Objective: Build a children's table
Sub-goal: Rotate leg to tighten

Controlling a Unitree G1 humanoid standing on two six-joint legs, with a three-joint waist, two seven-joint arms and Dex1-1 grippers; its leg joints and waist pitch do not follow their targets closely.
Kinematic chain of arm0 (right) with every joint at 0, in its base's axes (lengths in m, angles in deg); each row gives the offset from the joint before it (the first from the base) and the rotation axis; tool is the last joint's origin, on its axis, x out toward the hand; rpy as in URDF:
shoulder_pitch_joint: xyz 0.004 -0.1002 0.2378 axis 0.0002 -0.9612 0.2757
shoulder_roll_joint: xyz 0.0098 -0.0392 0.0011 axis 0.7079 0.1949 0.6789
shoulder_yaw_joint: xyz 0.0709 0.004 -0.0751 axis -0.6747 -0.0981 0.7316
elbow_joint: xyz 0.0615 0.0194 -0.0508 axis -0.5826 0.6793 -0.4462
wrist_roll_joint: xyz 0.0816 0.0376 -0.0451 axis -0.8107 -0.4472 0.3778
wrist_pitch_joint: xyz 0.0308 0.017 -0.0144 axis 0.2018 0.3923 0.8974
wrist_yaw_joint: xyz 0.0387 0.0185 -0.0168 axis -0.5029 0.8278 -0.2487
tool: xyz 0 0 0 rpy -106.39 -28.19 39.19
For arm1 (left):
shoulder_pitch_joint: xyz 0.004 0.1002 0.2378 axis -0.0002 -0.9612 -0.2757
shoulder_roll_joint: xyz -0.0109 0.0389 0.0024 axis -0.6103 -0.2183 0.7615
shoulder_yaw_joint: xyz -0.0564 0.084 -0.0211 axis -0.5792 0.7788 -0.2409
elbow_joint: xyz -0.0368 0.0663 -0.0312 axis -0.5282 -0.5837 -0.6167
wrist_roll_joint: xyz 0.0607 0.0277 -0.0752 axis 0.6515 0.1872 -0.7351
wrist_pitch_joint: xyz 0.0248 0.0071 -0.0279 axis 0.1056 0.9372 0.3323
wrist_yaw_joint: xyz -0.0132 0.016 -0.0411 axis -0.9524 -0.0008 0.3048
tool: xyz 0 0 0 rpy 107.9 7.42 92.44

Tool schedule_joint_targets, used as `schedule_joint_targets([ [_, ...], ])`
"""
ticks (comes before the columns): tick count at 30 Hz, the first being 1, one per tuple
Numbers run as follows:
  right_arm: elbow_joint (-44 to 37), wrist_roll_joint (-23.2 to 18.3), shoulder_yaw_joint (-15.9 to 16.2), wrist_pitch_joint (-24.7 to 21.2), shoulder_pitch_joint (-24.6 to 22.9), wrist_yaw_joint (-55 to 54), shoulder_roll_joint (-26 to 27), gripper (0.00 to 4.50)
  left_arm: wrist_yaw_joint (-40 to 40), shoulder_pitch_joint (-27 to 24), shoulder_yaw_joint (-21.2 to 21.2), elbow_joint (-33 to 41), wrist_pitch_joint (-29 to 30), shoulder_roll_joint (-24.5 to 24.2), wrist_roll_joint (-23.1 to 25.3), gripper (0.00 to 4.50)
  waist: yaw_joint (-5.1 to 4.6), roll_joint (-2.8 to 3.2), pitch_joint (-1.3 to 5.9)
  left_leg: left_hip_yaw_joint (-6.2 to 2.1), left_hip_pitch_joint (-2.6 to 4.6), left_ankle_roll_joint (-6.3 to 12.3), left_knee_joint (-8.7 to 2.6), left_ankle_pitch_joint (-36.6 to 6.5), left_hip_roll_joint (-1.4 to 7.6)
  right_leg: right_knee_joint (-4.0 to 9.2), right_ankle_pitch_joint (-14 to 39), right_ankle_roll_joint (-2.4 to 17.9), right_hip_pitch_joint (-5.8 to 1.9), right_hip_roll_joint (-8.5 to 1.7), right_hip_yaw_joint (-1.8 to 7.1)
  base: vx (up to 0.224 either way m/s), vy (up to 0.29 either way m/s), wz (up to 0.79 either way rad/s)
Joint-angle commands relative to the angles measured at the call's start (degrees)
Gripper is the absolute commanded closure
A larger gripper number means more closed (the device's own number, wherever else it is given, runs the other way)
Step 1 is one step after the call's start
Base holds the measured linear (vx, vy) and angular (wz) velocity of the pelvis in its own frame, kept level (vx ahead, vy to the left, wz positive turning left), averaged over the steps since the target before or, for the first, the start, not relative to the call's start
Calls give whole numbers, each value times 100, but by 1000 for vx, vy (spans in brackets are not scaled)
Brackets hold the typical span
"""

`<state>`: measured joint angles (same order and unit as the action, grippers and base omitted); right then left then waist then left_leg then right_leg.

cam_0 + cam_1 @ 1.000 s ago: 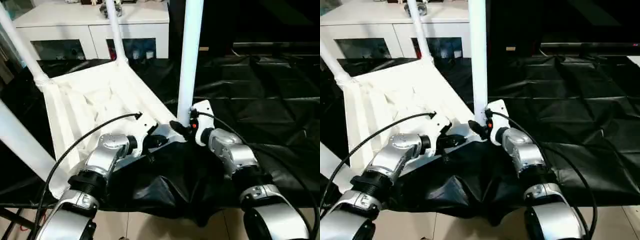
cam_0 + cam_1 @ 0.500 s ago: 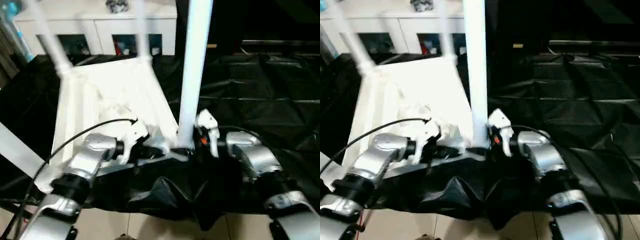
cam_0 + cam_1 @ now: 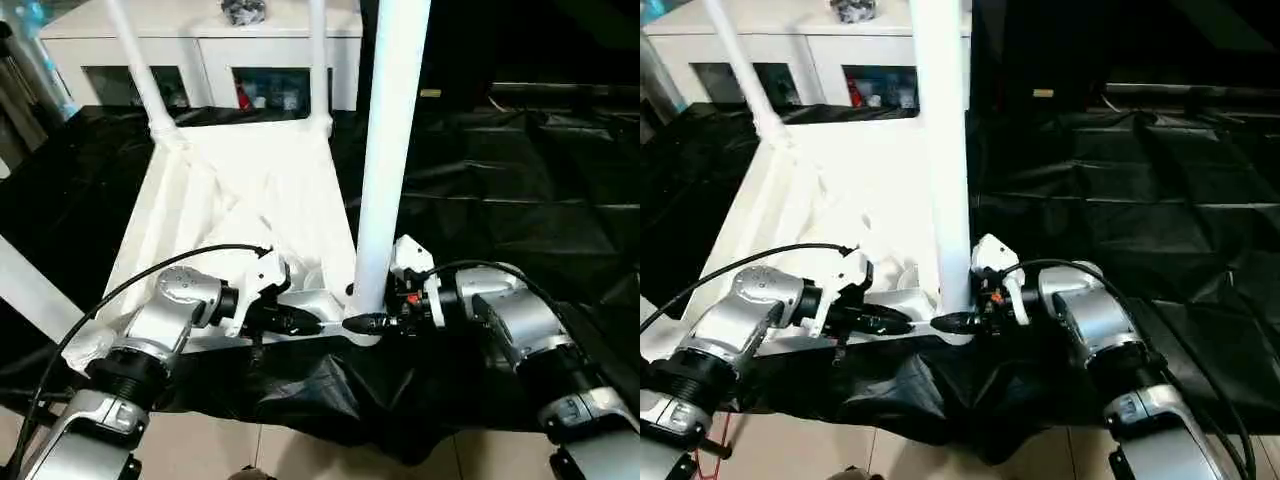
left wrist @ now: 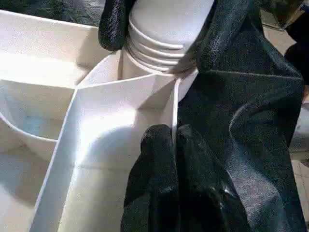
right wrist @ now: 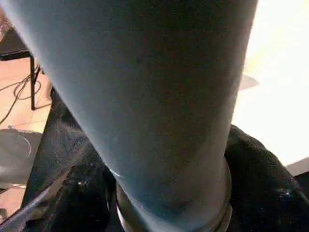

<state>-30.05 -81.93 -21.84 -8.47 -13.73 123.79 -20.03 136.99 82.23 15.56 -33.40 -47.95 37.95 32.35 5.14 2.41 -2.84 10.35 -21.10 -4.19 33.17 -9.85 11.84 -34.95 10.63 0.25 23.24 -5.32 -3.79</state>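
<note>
1. Black cloth (image 3: pixel 330 385) is seen bunched at the near edge of the big draped work table (image 3: pixel 520 200), right under both grippers.
2. The left gripper (image 4: pixel 166 140) is pinched on the near rim wall of the white plastic rectangular table top (image 3: pixel 250 200), which lies ribbed underside up on the cloth.
3. The right gripper (image 3: pixel 372 321) is closed around the base of the nearest long white tapered tubular leg (image 3: pixel 388 150), just above the ribbed collar where it enters the near corner socket (image 4: pixel 159 53).
4. This leg is judged to be in the course of seating or tightening; it stands close to upright.
5. A skewed seating is the main risk, since a sideways pull by the right gripper would tilt the tall leg in its socket.
6. Slipping of the top is also possible, because loose cloth lies beneath it and only a thin rim is held.
7. Further back, two more white legs (image 3: pixel 140 65) are seen standing in the far corner sockets.
8. A white glass-door cabinet (image 3: pixel 200 50) stands behind the table.
</note>
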Motion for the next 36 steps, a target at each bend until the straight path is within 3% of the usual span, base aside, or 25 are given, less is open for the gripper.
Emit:
schedule_joint_targets([
  [1, -108, -86, 191, -22, -100, -92, 325, 175, -564, 102, -127, -6, -41, 257, -37, 450, -27, -66, 350, 1, 46, 210, -370, -1339, 116, 435, 1316, 1291, -285, -247, 220, 0, 0, 0],
  [5, 431, 15, -156, 7, 5, -1252, 769, 176, -1197, 204, -262, -129, 35, 587, 1, 450, -51, -74, 346, -13, 49, 121, -381, -1457, 106, 472, 1703, 1150, -280, -261, 219, 0, 0, 0],
  [9, 1062, 161, -484, 54, 204, -2596, 1234, 177, -1942, 345, -347, -297, 120, 993, 85, 450, -215, -57, 316, -48, 71, -66, -411, -1785, 77, 540, 2258, 994, -252, -261, 206, 0, 0, 0],
  [16, 1672, 366, -749, 209, 492, -3939, 1796, 177, -2634, 442, -334, -462, 101, 1475, 248, 450, -278, -34, 348, -35, 48, 66, -391, -1615, 66, 534, 1943, 1017, -258, -242, 207, 0, 0, 0],
  [19, 1636, 176, -814, 127, 502, -3632, 1899, 107, -2504, 379, -224, -373, 60, 1471, 292, 450, -277, -46, 357, -24, 32, 183, -385, -1519, 69, 507, 1649, 1098, -275, -236, 208, 0, 0, 0],
  [22, 1461, 142, -721, 79, 467, -3244, 1781, 98, -2227, 303, -159, -251, 17, 1327, 251, 450, -273, -46, 357, -20, 27, 222, -384, -1513, 74, 507, 1632, 1123, -280, -240, 205, 0, 0, 0],
  [24, 1331, 213, -576, 189, 426, -2915, 1627, 66, -1919, 234, -117, -148, -38, 1199, 206, 450, -260, -43, 358, -27, 18, 236, -387, -1488, 82, 501, 1596, 1136, -289, -246, 202, 0, 0, 0],
  [31, 401, 21, -105, 350, 40, -1090, 814, 66, -1008, 53, 20, 100, -175, 717, 117, 450, -146, -43, 377, 9, 25, 415, -351, -1228, 115, 431, 1020, 1302, -299, -228, 207, 0, 0, 0],
  [36, -67, -150, 14, 138, -101, -200, 353, 79, -491, 5, 109, 184, -262, 466, 105, 450, -95, -54, 360, 6, 34, 371, -366, -1352, 122, 447, 1231, 1306, -294, -240, 211, 0, 0, 0],
])
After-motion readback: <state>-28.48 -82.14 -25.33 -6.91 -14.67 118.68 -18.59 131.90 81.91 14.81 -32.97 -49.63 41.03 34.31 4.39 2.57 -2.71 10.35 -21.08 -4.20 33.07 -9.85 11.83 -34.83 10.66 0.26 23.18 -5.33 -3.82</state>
